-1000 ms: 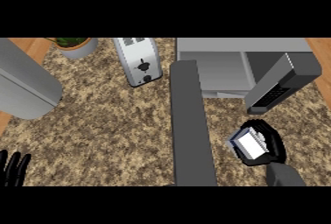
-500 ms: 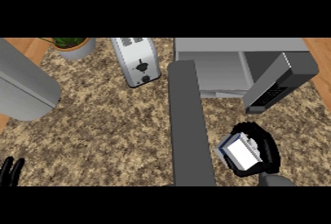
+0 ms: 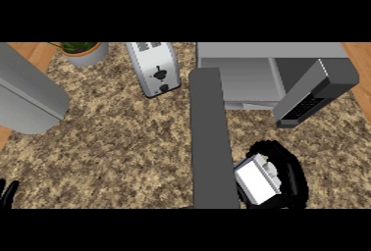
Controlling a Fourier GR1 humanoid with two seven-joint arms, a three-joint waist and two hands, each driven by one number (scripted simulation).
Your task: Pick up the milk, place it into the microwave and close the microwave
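Note:
The milk (image 3: 255, 179), a small white carton with a grey top, is at the lower right, just above the counter's near edge. My right hand (image 3: 291, 172) is shut on it, black fingers curling over its far and right sides. The grey microwave (image 3: 246, 78) stands at the back right, its cavity open to view and a dark keypad panel (image 3: 310, 96) on its right. Its long grey door (image 3: 211, 142) swings out toward me, directly left of the milk. Only the fingertips of my left hand (image 3: 7, 194) show, at the lower left corner, straight and resting.
A silver toaster (image 3: 153, 68) lies at the back centre, with a potted plant (image 3: 83, 50) to its left. A large grey rounded object (image 3: 25, 100) fills the left side. Speckled stone counter (image 3: 116, 157) spreads between them.
My right hand has carried the milk toward the near edge and slightly left, closer to the door. The left hand has sunk lower at the bottom left corner.

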